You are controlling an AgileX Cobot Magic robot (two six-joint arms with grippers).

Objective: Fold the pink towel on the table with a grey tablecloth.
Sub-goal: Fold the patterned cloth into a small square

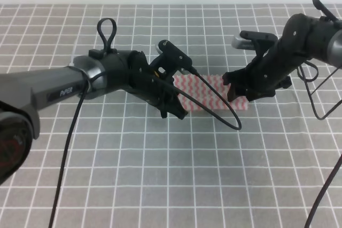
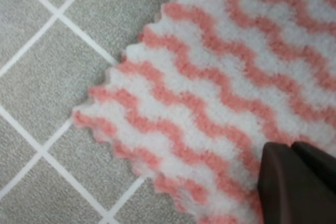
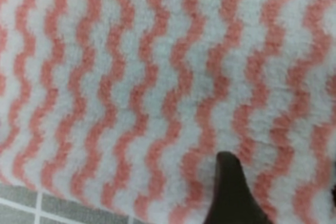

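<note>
Grey cloth ruled with a white grid covers the table with a grey tablecloth (image 1: 160,174), seen from above against a pale wall. At its middle lies the pink towel (image 1: 211,93), a flat strip of pink-red and white zigzag stripes whose long axis runs left to right. The left gripper (image 1: 172,109) is set at the towel's left end and the right gripper (image 1: 238,93) at its right end, each about equally near. Only dark fingertips (image 2: 296,184) resting against the pile are shown by the wrist views; whether either pair of jaws is parted or closed cannot be told.
</note>
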